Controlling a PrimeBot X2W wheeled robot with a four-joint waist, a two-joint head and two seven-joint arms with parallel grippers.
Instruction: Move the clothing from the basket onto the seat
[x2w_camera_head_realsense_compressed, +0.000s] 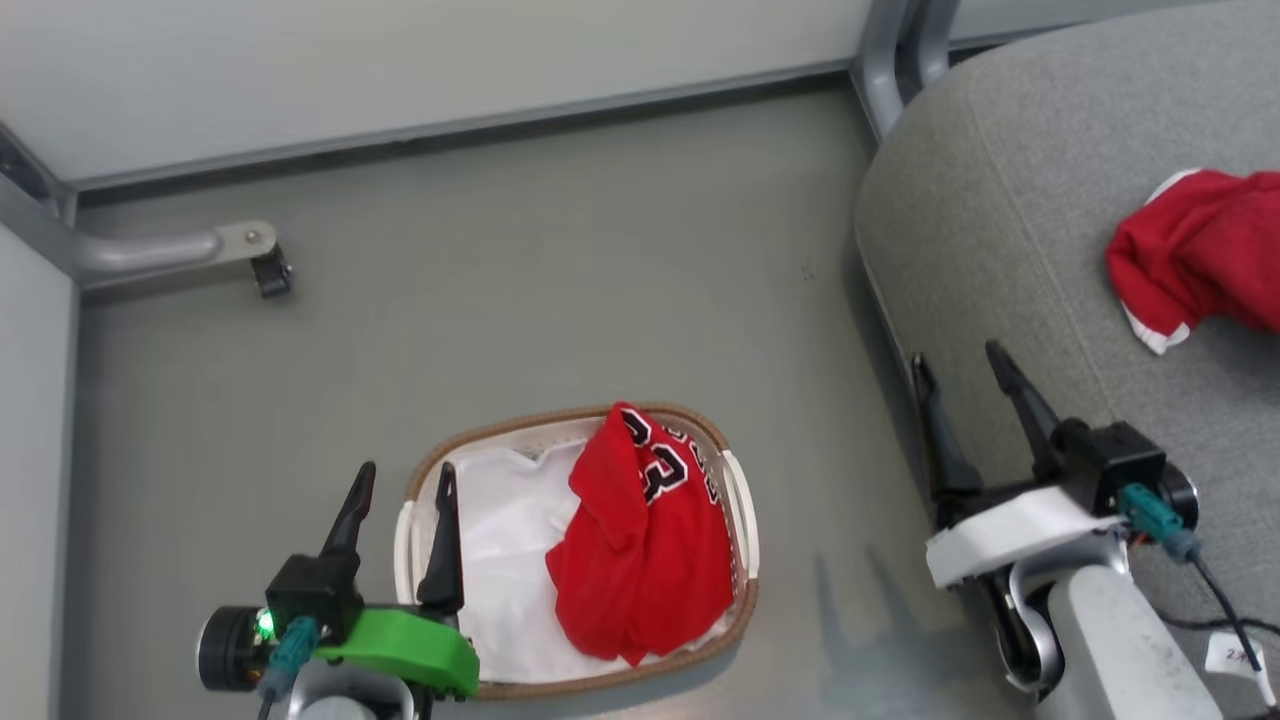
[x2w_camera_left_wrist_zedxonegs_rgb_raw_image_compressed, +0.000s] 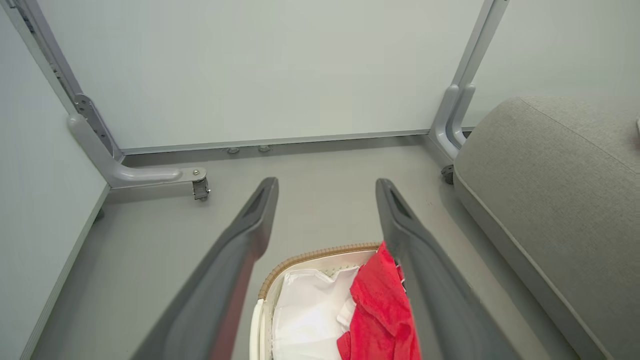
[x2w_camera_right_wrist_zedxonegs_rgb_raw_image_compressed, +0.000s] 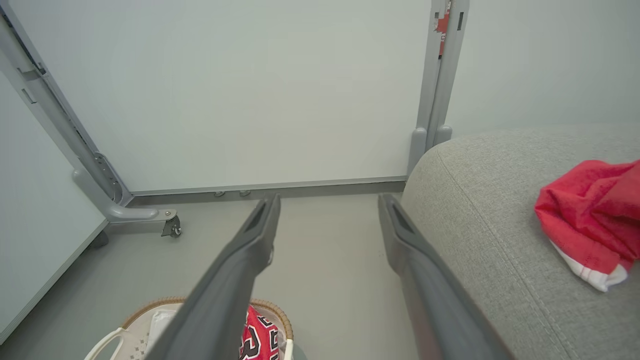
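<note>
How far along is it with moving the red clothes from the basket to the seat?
Done: one red garment lies on the seat. In hand: nothing; left gripper and right gripper are both open and empty. Remaining: the number 23 jersey sits in the basket on a white sheet.

Two bright red soft garments with white trim: one jersey (x2w_camera_head_realsense_compressed: 640, 530) bearing a black, white-edged 23, and one crumpled garment (x2w_camera_head_realsense_compressed: 1200, 250). One oval white perforated plastic basket (x2w_camera_head_realsense_compressed: 748, 520) with a brown woven rim. One plain white sheet (x2w_camera_head_realsense_compressed: 505, 540). One large light grey fabric seat cushion (x2w_camera_head_realsense_compressed: 1000, 200). Two sets of spread dark jaws: left gripper (x2w_camera_head_realsense_compressed: 407, 467), right gripper (x2w_camera_head_realsense_compressed: 955, 352).
</note>
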